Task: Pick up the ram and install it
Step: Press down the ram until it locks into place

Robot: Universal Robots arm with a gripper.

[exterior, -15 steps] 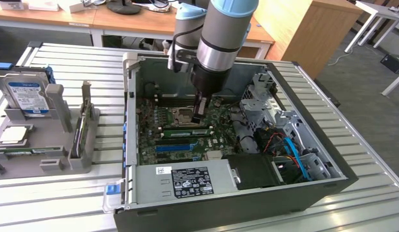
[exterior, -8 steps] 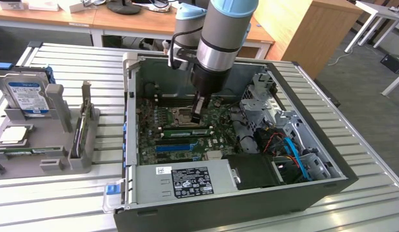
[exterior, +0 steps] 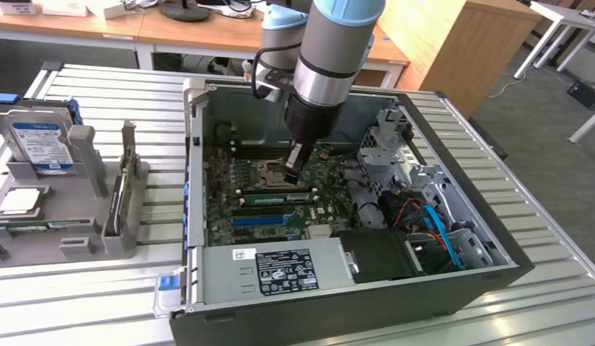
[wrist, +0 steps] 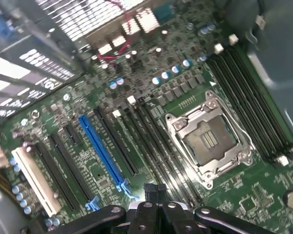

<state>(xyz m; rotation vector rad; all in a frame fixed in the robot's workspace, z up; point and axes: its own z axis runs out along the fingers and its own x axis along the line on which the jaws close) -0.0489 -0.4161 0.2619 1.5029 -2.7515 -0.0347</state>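
Inside the open computer case, which lies on its side so the motherboard faces up, you see the gripper lowered beside the CPU socket, its tip just above the memory slots. Its fingers are pressed together; no part is seen between them. The ram lies along a black slot just below the gripper tip in the exterior view, green edge up, apparently seated or nearly so; you cannot tell whether its latches are engaged. Judge the closed fingers as a pushing tool: a narrow tip concentrates force on the stick's top edge. The blue slot stands empty nearby. The fixture rack, well apart at the exterior view's left, keeps spare parts upright for grasping.
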